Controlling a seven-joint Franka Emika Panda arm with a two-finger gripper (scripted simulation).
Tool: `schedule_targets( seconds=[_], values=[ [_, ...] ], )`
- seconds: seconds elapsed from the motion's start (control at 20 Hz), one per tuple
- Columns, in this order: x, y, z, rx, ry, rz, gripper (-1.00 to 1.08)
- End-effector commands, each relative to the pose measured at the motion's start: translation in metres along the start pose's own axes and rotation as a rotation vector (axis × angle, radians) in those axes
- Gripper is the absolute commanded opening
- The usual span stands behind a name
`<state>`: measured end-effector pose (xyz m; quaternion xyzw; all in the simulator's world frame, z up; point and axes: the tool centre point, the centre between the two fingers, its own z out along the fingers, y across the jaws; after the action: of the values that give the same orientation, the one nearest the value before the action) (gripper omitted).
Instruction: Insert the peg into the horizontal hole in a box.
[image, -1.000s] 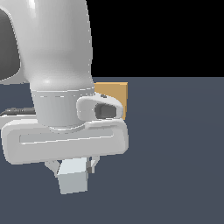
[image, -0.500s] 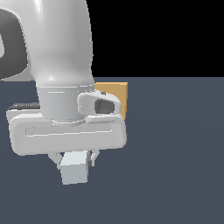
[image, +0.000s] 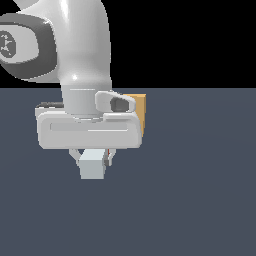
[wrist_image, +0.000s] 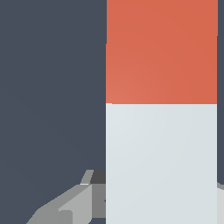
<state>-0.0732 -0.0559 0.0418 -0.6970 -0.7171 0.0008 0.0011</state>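
A flat slate-blue floor (image: 200, 200) runs back to a black backdrop, and no writing or label shows anywhere. The gripper (image: 93, 159) pinches the peg (image: 92, 170) between its fingers (image: 76, 155), the pale end face pointing at the exterior camera, while the wrist view shows its grey-white length giving way to the orange-red end beyond the jaws. Compared with a second ago, the arm and peg sit higher and further toward the exterior view's right, and the box (image: 140, 112) stays behind the gripper body.

Dark slate floor (image: 200, 190), tan box (image: 140, 110) resting on it
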Motion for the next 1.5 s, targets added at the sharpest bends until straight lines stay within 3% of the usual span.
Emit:
schedule_targets(
  seconds=[0.0, 0.35, 0.7, 1.45],
  values=[
    [0.019, 0.003, -0.007, -0.003, 0.000, 0.032, -1.00],
    [0.069, 0.012, -0.022, -0.003, 0.000, 0.119, -1.00],
    [0.101, 0.022, -0.032, -0.003, 0.000, 0.178, -1.00],
    [0.116, 0.029, -0.036, -0.002, 0.000, 0.205, -1.00]
  ],
)
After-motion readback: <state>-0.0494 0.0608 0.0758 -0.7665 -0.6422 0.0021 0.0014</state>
